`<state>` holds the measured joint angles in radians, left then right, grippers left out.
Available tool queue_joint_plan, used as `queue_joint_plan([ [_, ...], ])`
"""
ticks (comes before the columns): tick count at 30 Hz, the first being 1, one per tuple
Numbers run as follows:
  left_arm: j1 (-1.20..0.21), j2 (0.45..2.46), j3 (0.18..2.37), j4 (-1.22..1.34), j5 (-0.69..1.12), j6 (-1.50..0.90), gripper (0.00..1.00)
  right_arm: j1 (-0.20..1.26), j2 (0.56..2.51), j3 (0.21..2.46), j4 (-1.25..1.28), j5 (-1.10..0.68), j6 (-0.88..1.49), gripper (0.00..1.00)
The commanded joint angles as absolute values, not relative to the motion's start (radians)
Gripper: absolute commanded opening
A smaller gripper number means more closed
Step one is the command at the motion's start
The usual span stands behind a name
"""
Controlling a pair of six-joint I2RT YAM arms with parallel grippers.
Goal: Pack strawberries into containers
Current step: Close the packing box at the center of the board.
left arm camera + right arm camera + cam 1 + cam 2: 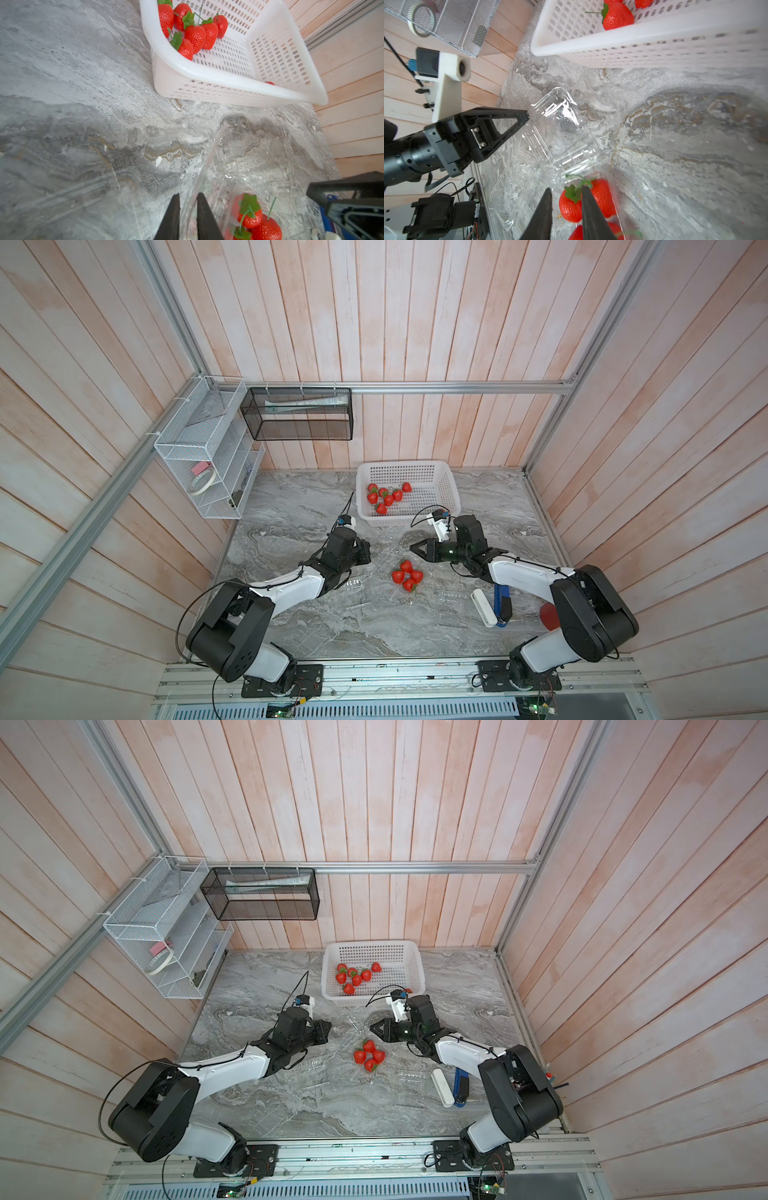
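Four strawberries (407, 576) sit in an open clear container (562, 133) at frame centre in both top views, left gripper (188, 196) pinching its lid edge, right gripper (412, 548) just above them in frame with fingers slightly parted (nothing held), more strawberries (386, 497) in the white basket (403, 465) further up.

I see a grey marble table (291, 510) walled by pale wooden planks (415, 323). A white perforated plastic basket (399, 520) sits at its far edge. A black wire mesh bin (297, 414) and a white wire rack (199, 448) hang on the walls. A white oblong block (484, 608) lies just beside a blue tool (500, 601).
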<state>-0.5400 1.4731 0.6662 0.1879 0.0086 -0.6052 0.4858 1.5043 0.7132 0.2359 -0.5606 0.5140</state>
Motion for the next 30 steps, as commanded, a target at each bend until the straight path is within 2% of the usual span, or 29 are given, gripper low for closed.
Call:
queue_joint_plan([
  [1, -0.541, 1.463, 0.660, 0.148, -0.050, -0.572, 0.18, 0.510, 1.474, 0.707, 0.046, -0.486, 0.485, 0.20],
  [7, -0.541, 1.446, 0.669, 0.112, -0.077, -0.559, 0.18, 0.563, 1.451, 0.678, -0.100, -0.457, 0.517, 0.22],
  [20, -0.544, 1.426, 0.673, 0.096, -0.061, -0.568, 0.18, 0.578, 1.385, 0.622, -0.131, -0.474, 0.604, 0.23],
  [24, -0.545, 1.425, 0.669, 0.100, -0.054, -0.574, 0.18, 0.576, 1.421, 0.629, -0.096, -0.469, 0.616, 0.26],
  [30, -0.546, 1.405, 0.669, 0.089, -0.049, -0.576, 0.18, 0.569, 1.478, 0.631, 0.001, -0.496, 0.668, 0.25],
])
